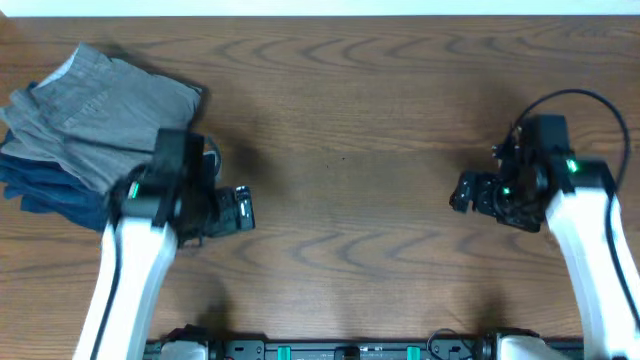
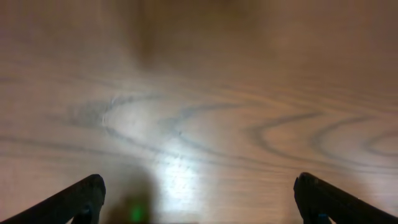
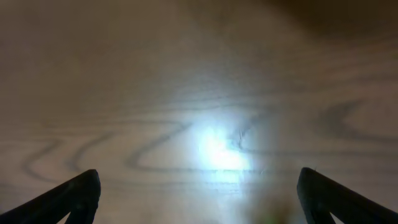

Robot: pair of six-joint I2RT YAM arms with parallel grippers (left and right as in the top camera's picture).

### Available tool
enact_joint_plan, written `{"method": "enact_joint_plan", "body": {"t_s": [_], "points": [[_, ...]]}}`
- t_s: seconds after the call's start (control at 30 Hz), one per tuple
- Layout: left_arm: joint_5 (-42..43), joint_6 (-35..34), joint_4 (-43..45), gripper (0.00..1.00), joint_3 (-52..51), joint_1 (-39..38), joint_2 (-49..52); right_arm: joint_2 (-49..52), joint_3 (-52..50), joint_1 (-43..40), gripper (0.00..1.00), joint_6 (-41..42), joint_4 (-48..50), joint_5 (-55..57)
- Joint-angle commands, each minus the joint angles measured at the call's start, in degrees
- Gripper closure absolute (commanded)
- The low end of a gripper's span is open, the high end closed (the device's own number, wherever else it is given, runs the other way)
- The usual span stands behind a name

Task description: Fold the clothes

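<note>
Grey shorts (image 1: 95, 110) lie in a rumpled, loosely doubled heap at ten o'clock from my left gripper (image 1: 240, 210). Its fingers are spread wide over the bare table (image 1: 350, 120), and so are those of my right gripper (image 1: 462, 192) out at three o'clock. My left arm covers the heap's near corner, the heap overlaps a navy garment (image 1: 50, 195), and I cannot make out the waistband or button.

The left arm (image 1: 150, 235) covers a corner of the grey shorts (image 1: 95, 110), which hide most of the navy garment (image 1: 45, 190). Both wrist views cut the left tool (image 2: 199, 180) and right tool (image 3: 199, 174) at the bottom edge — only finger ends show — over blurred worktop (image 2: 186, 25).
</note>
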Motion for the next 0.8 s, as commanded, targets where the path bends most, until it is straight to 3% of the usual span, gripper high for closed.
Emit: {"method": "enact_joint_plan", "body": {"t_s": [0.0,0.17,0.33,0.5,0.77], "points": [[-2.69,0.76,1.53,0.02,-2.78,-2.03,-11.23,-10.67,-5.53,-0.24,0.01,0.22,2.97,-0.37],[-5.16,0.81,5.84,0.02,-5.66,-4.13,-28.85,-29.31,-14.95,-0.24,0.01,0.17,10.84,0.87],[-11.72,0.79,10.36,0.02,-7.96,-4.22,-40.26,-43.63,-18.86,-0.22,0.01,0.13,13.51,4.57],[-15.04,0.76,11.23,0.02,-9.18,-4.22,-42.36,-49.59,-19.02,-0.22,0.01,0.13,12.52,4.96],[-15.04,0.76,9.49,0.02,-9.18,-4.22,-42.1,-49.94,-19.02,-0.24,0.01,0.13,8.57,4.96]]}}
